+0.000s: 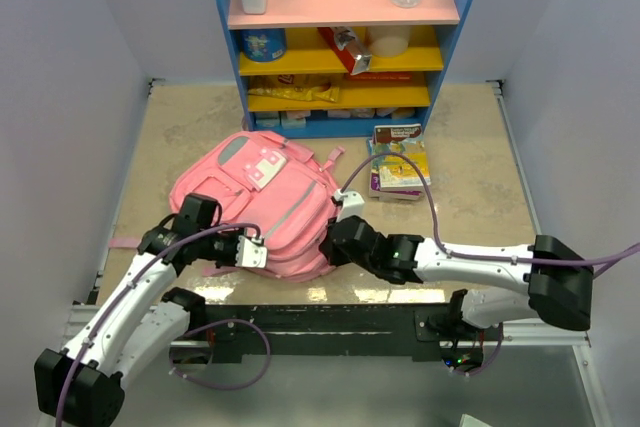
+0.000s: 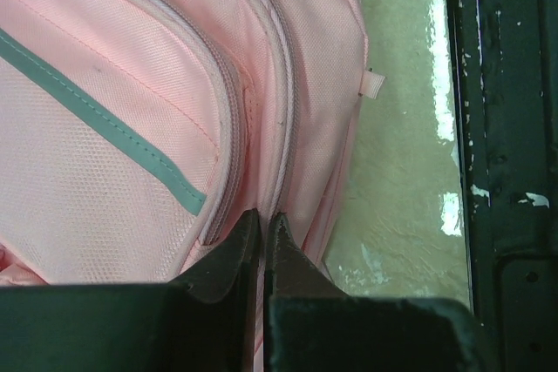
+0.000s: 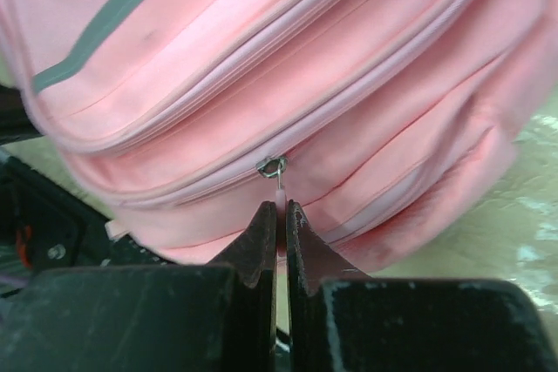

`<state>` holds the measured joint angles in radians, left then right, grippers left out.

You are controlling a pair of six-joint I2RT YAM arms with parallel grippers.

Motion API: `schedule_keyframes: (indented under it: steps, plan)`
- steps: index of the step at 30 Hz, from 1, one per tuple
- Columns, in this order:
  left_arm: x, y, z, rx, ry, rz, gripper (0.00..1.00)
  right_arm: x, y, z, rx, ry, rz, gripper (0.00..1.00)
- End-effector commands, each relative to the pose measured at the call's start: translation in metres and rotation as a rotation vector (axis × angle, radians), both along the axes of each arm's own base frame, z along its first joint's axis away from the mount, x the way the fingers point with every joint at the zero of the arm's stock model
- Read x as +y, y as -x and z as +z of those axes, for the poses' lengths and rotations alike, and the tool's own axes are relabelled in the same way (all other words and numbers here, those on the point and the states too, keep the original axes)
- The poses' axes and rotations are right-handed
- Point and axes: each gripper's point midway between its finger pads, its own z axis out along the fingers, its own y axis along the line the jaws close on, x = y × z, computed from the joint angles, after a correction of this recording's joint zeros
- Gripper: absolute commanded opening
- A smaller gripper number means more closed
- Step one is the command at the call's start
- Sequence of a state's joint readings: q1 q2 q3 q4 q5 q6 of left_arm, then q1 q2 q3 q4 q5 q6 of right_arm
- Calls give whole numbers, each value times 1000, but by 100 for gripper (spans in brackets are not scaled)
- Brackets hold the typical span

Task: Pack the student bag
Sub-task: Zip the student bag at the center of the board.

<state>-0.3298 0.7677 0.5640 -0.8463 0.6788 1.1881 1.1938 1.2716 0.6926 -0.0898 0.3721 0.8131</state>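
Observation:
The pink student bag point(image 1: 262, 202) lies flat on the table, zips closed, with a grey strip across its front. My right gripper point(image 3: 281, 208) is shut on the pink pull tab of a zip, whose metal slider point(image 3: 271, 165) sits just above the fingertips; in the top view this gripper point(image 1: 335, 237) is at the bag's near right edge. My left gripper point(image 2: 263, 219) is shut, pinching the bag's fabric beside a zip seam point(image 2: 283, 111); in the top view it point(image 1: 252, 250) is at the bag's near left edge.
A blue, pink and yellow shelf unit point(image 1: 343, 37) with bottles and snack packs stands at the back. Books and packets point(image 1: 397, 165) lie right of the bag. A black rail point(image 1: 330, 327) runs along the near table edge. Walls close both sides.

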Motion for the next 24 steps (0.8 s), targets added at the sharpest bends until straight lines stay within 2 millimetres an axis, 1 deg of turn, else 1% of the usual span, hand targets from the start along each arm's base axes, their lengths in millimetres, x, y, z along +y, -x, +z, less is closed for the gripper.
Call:
schedule_keyframes:
  steps: [1,3,5,6,8,10,14,18,20,21,22,23,24]
  plan:
    - [23,2,-10,-20,-121,23,0,-16,-28,3,-49,118,-7,0]
    - [28,3,-11,-35,-140,25,0,-22,-41,3,-56,136,-30,0]
    - [35,1,-17,-52,-176,40,0,-30,-55,5,-91,174,-58,0]
    - [37,0,-18,-61,-181,53,0,-30,-61,8,-105,188,-71,0]
    - [41,2,-21,-58,-198,53,0,-36,-72,7,-123,223,-99,0]
    - [41,2,-19,-68,-200,50,0,-36,-84,8,-149,236,-120,0]
    - [49,6,-21,-76,-237,41,0,-43,-103,3,-170,261,-171,0]
    - [56,9,-23,-79,-270,56,0,-47,-113,-6,-180,267,-193,0]
    - [56,2,-16,-61,-253,132,0,-37,-111,-7,-170,234,-152,0]
    - [54,2,-15,-9,-246,156,13,-34,-107,-9,-161,225,-129,0]
    - [44,-3,3,17,-187,189,16,-25,-101,-11,-142,195,-85,0]
    - [38,-4,11,49,-157,198,18,-19,-98,-8,-141,160,-65,0]
    - [31,-5,16,92,-135,189,37,-18,-93,-11,-135,153,-44,0]
